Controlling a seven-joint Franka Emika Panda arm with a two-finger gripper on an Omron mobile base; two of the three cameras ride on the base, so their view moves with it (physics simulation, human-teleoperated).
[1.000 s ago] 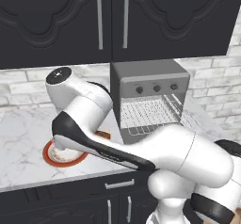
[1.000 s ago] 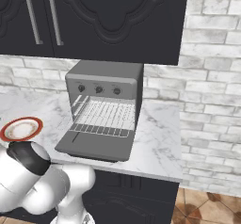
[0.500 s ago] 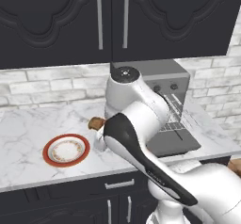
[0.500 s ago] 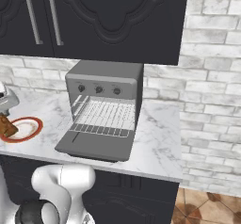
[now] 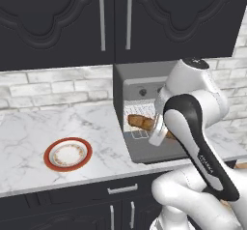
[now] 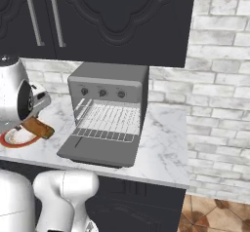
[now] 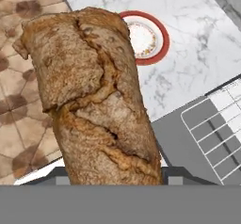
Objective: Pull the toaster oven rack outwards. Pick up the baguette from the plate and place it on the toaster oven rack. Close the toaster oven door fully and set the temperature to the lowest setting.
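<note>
My gripper [image 5: 157,128] is shut on the baguette [image 5: 139,122], a brown crusty loaf held in the air just in front of the toaster oven [image 5: 140,79]. From the right, the baguette [image 6: 39,127] hangs left of the open toaster oven door [image 6: 95,151], and the gripper [image 6: 34,120] sits above it. The toaster oven rack [image 6: 111,121] of silvery wires lies in the opening, its front edge out past the door hinge. In the hand view the baguette [image 7: 94,100] sits between the fingertips. Beyond it lies the plate [image 7: 161,32], and the rack [image 7: 221,136] shows over the door [image 7: 176,145].
The red-rimmed plate [image 5: 50,162] sits bare on the marble counter [image 5: 29,132], left of the oven. Three knobs [image 6: 102,93] line the oven's front. Dark cabinets hang above, with a brick wall behind. My arm [image 5: 198,127] blocks much of the oven in the left base view.
The arm has swung right from above the plate to the front of the oven, carrying the baguette with it. The plate is left bare.
</note>
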